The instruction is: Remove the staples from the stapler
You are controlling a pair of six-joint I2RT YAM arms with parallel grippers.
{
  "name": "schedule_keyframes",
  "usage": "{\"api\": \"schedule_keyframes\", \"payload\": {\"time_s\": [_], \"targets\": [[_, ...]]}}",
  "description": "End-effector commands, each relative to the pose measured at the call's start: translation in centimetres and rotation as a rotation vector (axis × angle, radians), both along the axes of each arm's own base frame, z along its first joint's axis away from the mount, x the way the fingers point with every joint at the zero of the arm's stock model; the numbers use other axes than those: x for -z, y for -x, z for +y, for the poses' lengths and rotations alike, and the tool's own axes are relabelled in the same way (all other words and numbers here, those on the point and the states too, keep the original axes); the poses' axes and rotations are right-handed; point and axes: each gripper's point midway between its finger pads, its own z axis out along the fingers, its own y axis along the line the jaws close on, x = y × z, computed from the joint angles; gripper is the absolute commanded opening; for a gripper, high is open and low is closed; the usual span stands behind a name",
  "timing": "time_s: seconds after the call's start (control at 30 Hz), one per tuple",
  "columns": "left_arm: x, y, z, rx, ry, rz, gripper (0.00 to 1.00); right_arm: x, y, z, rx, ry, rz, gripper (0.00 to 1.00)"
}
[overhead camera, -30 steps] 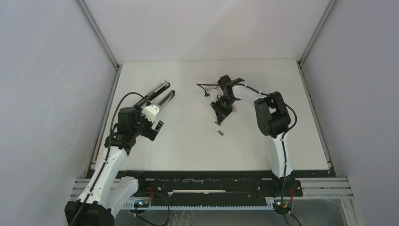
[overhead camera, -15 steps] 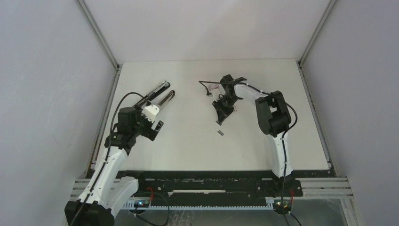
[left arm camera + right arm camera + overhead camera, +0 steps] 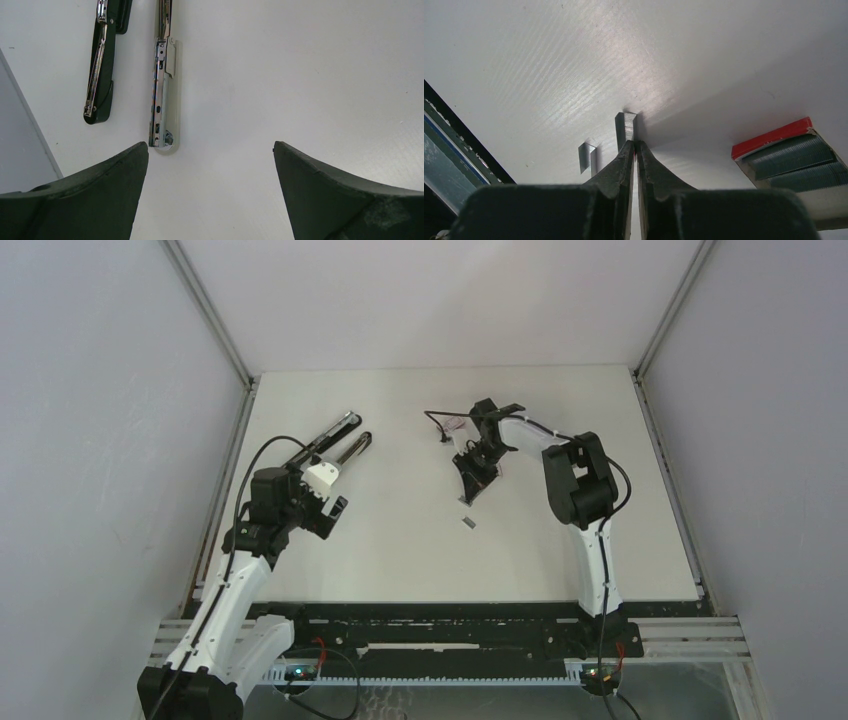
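Right wrist: staples (image 3: 626, 131) just ahead of closed right gripper (image 3: 634, 145), possibly touching

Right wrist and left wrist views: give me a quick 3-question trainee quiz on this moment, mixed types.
1. True or false: the left gripper has its jaws open and is not touching the stapler.
2. How many short strips of staples lie loose on the table by the right gripper? A) one B) two C) four
3. Fill in: the staple box to the right has a ___ edge.
Key: 1 true; 2 B; 3 red.
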Motion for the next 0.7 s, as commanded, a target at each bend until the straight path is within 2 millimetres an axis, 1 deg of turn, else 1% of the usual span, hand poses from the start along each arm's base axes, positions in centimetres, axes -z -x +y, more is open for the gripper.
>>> {"api": "schedule_keyframes", "payload": {"time_s": [0.0, 0.07, 0.2, 0.4, 0.5, 0.67], "targets": [[-0.3, -0.4, 0.1, 0.010, -0.008, -0.029, 1.00, -0.4, -1.4, -0.1, 0.038, -0.023, -0.011, 0.09], [-0.3, -0.4, 0.1, 0.010, -0.008, -0.030, 1.00, -0.1, -1.6, -0.5, 0.048, -0.014, -0.011, 0.13], [-0.4, -0.4, 0.1, 0.010, -0.007, -0.032, 1.00, 0.3, -1.9, -1.1, 0.048, 0.008, -0.024, 0.12], [-0.3, -0.3, 0.1, 0.010, -0.008, -0.030, 1.00, -0.1, -1.6, -0.8, 0.040, -0.021, -0.006, 0.11], [-0.3, -0.3, 0.1, 0.009, -0.008, -0.029, 1.00, -0.4, -1.5, -0.7, 0.048, -0.047, 0.018, 0.14], [-0.3, -0.3, 0.1, 0.009, -0.008, -0.030, 1.00, -0.8, -1.7, -1.0, 0.073, -0.077, 0.037, 0.16]]}}
